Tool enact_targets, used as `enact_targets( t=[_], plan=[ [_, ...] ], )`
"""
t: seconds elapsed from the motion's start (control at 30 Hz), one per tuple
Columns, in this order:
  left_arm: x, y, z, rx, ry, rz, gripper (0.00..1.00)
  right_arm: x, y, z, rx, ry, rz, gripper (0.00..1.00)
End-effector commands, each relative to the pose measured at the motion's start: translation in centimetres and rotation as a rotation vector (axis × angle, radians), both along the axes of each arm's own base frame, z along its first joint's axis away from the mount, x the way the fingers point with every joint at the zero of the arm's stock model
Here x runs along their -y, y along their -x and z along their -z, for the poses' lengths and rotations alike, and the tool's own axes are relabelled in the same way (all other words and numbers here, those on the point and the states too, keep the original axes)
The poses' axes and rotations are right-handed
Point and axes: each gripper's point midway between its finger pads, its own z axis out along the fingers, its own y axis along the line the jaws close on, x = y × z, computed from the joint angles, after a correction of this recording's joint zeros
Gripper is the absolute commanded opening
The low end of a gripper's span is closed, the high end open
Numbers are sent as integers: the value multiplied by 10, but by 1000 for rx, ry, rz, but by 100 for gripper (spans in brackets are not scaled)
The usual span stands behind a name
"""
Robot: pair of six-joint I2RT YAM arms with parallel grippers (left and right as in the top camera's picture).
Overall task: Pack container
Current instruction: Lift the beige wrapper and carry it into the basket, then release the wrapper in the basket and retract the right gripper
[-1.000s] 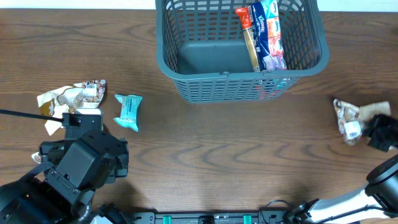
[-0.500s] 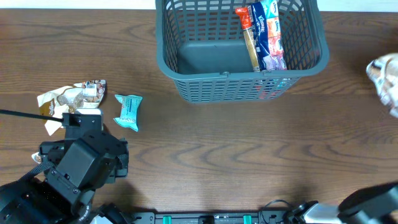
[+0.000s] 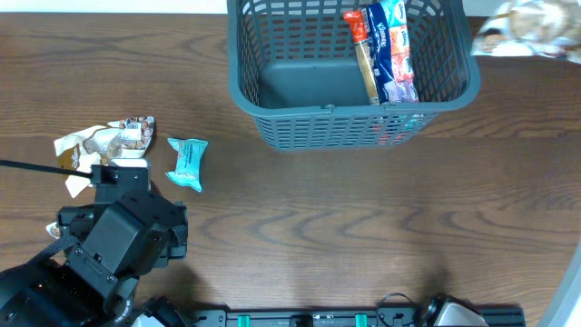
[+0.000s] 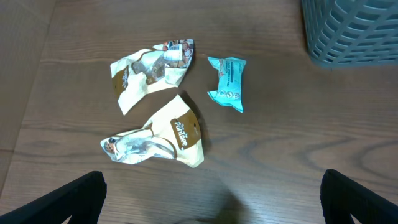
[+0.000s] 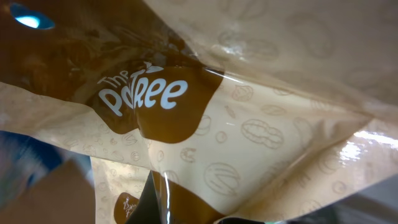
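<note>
The container (image 3: 349,127) is a dark grey slotted basket at the far middle of the table, with several snack packets (image 3: 386,50) stacked against its right wall. A cream and brown snack packet (image 3: 526,25) hangs blurred just right of the basket's rim. The same cream and brown snack packet (image 5: 249,124) fills the right wrist view, and my right gripper (image 5: 217,215) is shut on it, its fingers mostly hidden. My left gripper (image 4: 211,180) is open above bare wood, nearer than two cream and brown packets (image 4: 152,65) (image 4: 158,140) and a teal packet (image 4: 227,83).
The left arm's body (image 3: 113,241) covers the near left corner of the table. One cream packet (image 3: 100,145) and the teal packet (image 3: 188,162) lie just beyond it; the other cream packet is mostly hidden under it. A basket corner (image 4: 354,31) shows at the top right of the left wrist view.
The right gripper has lifted the cream and brown packet off the table at the right and carried it toward the far edge, beside the basket's right rim. The left arm has stayed still.
</note>
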Motion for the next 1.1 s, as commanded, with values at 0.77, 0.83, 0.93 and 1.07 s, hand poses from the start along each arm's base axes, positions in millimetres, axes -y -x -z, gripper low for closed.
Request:
enact_targets(
  t=[0.77, 0.83, 0.93, 1.07],
  plan=[
    [-4, 0, -4, 16, -12, -10, 98, -59, -127, 210, -500, 176, -69, 12],
    [-4, 0, -4, 16, -12, -10, 99, -52, -126, 227, -565, 216, -8, 13],
    [-4, 0, -4, 16, -12, -10, 99, -44, -121, 247, -641, 266, 35, 13],
    [-4, 0, -4, 16, -12, -10, 99, -44, -116, 261, -686, 293, 20, 15]
  ],
)
